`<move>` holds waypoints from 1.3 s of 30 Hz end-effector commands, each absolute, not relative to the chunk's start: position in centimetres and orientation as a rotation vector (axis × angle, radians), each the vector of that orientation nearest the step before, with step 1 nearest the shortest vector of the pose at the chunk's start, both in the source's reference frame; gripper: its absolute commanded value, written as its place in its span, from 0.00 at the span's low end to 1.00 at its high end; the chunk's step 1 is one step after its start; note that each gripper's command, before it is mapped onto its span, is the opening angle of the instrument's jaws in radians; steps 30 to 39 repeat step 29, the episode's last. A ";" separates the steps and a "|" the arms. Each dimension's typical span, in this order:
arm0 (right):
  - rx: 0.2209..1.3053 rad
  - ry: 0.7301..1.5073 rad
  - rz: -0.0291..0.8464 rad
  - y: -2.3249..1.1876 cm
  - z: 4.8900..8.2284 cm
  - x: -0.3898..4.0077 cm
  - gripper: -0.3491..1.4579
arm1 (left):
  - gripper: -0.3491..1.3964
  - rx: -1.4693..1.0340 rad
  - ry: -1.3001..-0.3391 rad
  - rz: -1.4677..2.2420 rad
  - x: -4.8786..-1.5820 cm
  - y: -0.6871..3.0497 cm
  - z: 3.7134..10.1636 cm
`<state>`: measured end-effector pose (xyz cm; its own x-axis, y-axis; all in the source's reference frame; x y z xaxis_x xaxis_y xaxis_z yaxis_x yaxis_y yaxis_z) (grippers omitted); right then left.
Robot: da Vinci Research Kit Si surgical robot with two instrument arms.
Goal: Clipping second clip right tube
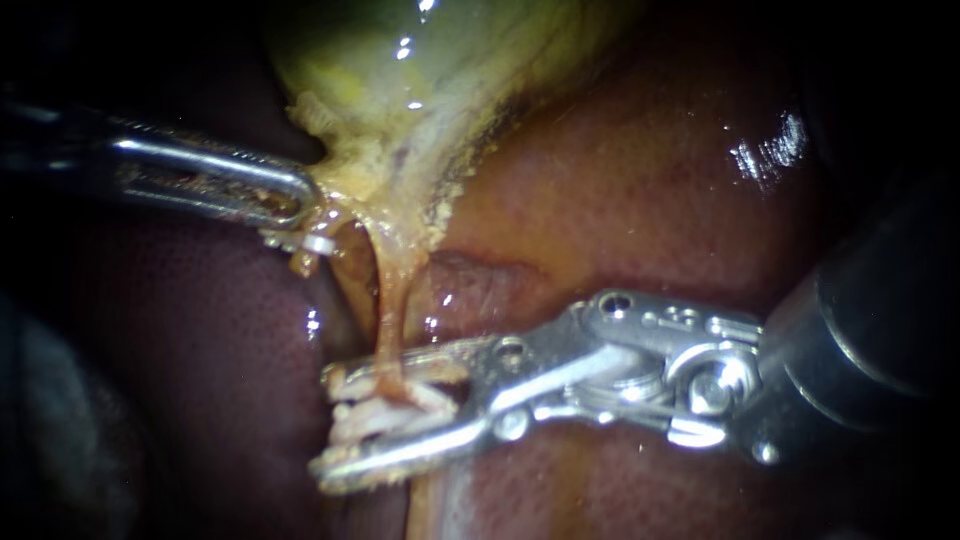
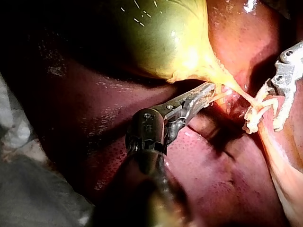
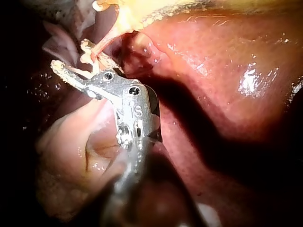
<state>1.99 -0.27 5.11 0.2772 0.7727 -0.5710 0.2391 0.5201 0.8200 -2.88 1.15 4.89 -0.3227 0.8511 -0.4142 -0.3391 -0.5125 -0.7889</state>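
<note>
Only the endoscope view shows us both instruments side-on. Our left instrument [image 1: 300,205] has its jaws drawn narrow and closed on the pale fringe at the neck of the gallbladder [image 1: 400,90]. Our right instrument [image 1: 330,428] holds its jaws partly apart, with a pale clip [image 1: 365,418] seated between them and touched by both. The tube [image 1: 392,300] hangs from the gallbladder's neck, just beside the left jaws, and runs into the gap of the right jaws, where it crosses the clip. The left wrist view adds the full green belly of the gallbladder beyond the left jaws, the tube stretched from beside those jaws across to the right jaws, and a grey cloth [image 2: 23,137] back beside the left shaft. The right wrist view shows only the right instrument, seen from behind, with the tube entering between its jaws and the liver [image 3: 227,56] broad and wet beside them. We count two instruments, one gallbladder, one liver and one tube that we can trace clearly. The pale pieces between the right jaws are bunched together, so beyond one clip we cannot tell how many there are.
</note>
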 end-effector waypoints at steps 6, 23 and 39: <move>0.992 1.286 0.475 -0.23 5.17 1.90 0.23 | 0.00 -1.089 -0.758 1.920 -2.87 1.16 4.90; 1.033 1.246 0.558 -0.26 5.19 1.82 0.00 | 0.00 -1.089 -0.758 1.920 -2.87 1.17 4.92; 1.036 1.244 0.562 -0.26 5.19 1.82 0.00 | 0.00 -1.089 -0.758 1.920 -2.87 1.18 4.93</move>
